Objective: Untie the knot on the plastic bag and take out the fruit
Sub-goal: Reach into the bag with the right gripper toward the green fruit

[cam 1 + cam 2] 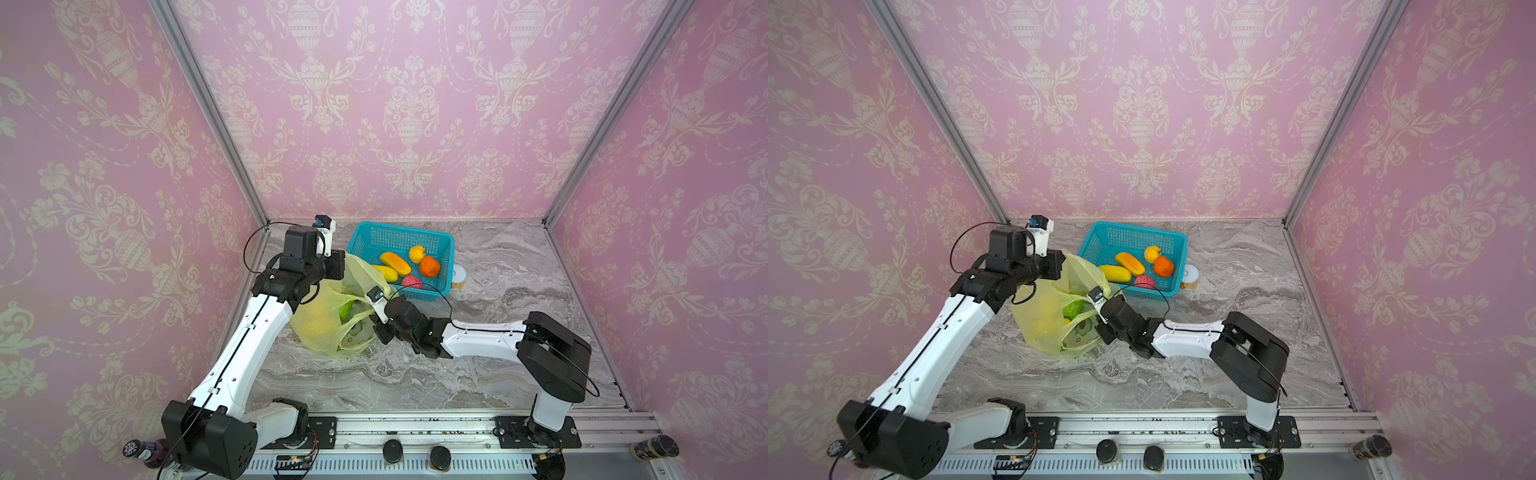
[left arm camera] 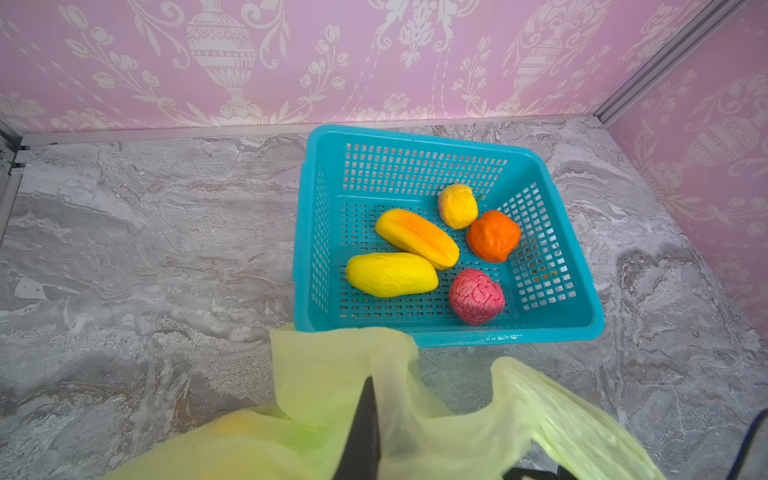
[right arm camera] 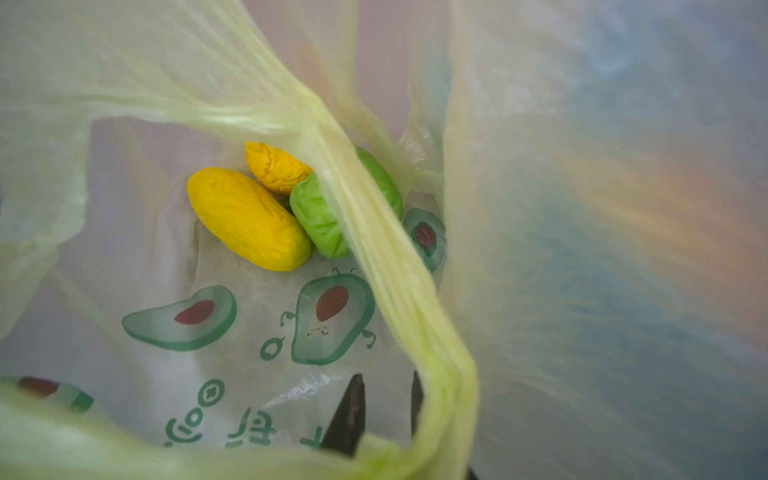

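The yellow-green plastic bag (image 1: pixel 316 328) (image 1: pixel 1038 324) stands left of centre with its mouth wide; the knot is out of view. My left gripper (image 2: pixel 368 384) is shut on the bag's upper rim and holds it up. My right gripper (image 3: pixel 386 376) sits inside the mouth, its jaws slightly apart with nothing between them, a handle strip (image 3: pixel 399 266) draped beside one finger. Inside lie a long yellow fruit (image 3: pixel 249 220), a yellow-orange one (image 3: pixel 274 166) and a green one (image 3: pixel 320 216) (image 1: pixel 345 309). Several fruits lie in the teal basket (image 2: pixel 449 336), among them a pink-red one (image 2: pixel 476 296).
The teal basket (image 1: pixel 399 227) stands behind the bag near the back wall. A small round can (image 1: pixel 459 276) sits against its right side. Pink walls close three sides. An aluminium rail (image 1: pixel 415 432) with the arm bases runs along the front.
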You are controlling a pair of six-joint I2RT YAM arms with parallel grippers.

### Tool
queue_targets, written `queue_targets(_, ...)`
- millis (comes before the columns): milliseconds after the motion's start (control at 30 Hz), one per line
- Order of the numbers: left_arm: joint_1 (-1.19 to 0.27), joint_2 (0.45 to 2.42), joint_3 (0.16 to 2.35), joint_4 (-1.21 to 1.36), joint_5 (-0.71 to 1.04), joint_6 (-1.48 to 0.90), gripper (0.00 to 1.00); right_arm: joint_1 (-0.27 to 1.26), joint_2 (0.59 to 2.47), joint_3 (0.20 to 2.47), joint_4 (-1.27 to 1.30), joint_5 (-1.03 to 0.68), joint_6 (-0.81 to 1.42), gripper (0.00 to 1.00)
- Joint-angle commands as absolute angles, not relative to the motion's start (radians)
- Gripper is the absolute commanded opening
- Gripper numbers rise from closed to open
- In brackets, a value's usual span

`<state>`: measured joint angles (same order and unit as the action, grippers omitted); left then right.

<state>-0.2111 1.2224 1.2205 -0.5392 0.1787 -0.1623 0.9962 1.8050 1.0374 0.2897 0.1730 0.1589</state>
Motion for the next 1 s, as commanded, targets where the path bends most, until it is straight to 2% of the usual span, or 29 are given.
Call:
queue_targets(0,-0.202,1.221,1.226,-0.540,0.213,-0.181,0.00,0.993,1.809,1.060,0.339,0.107,0.220,0.30)
queue_targets(133,-0.201,1.219,1.224,-0.532,0.245,-0.180,0.00,0.994,1.857,1.127,0.350,0.008,0.256,0.36)
queue_targets(233,-0.201,1.221,1.224,-0.529,0.256,-0.182,0.00,1.003,1.868,1.150,0.386,-0.056,0.277,0.57)
queue_targets(267,-0.201,1.221,1.224,-0.528,0.257,-0.184,0.00,1.007,1.868,1.155,0.401,-0.068,0.285,0.60)
queue_targets(367,-0.201,1.223,1.226,-0.529,0.264,-0.186,0.00,1.009,1.880,1.211,0.414,-0.106,0.305,0.64)
queue_targets(533,-0.202,1.216,1.224,-0.530,0.254,-0.183,0.00,1.029,1.898,1.274,0.469,-0.218,0.320,0.79)
queue_targets(633,-0.200,1.216,1.224,-0.532,0.248,-0.182,0.00,1.069,1.883,1.281,0.493,-0.253,0.282,0.83)
queue_targets(700,-0.201,1.218,1.226,-0.532,0.246,-0.181,0.00,1.093,1.870,1.277,0.514,-0.309,0.248,0.78)
queue_targets(733,-0.201,1.219,1.226,-0.532,0.246,-0.182,0.00,1.107,1.863,1.273,0.518,-0.329,0.231,0.73)
queue_targets(900,-0.201,1.216,1.226,-0.536,0.238,-0.181,0.00,1.161,1.848,1.282,0.496,-0.399,0.152,0.35)
queue_targets(967,-0.200,1.216,1.226,-0.536,0.237,-0.179,0.00,1.177,1.845,1.292,0.480,-0.407,0.126,0.23)
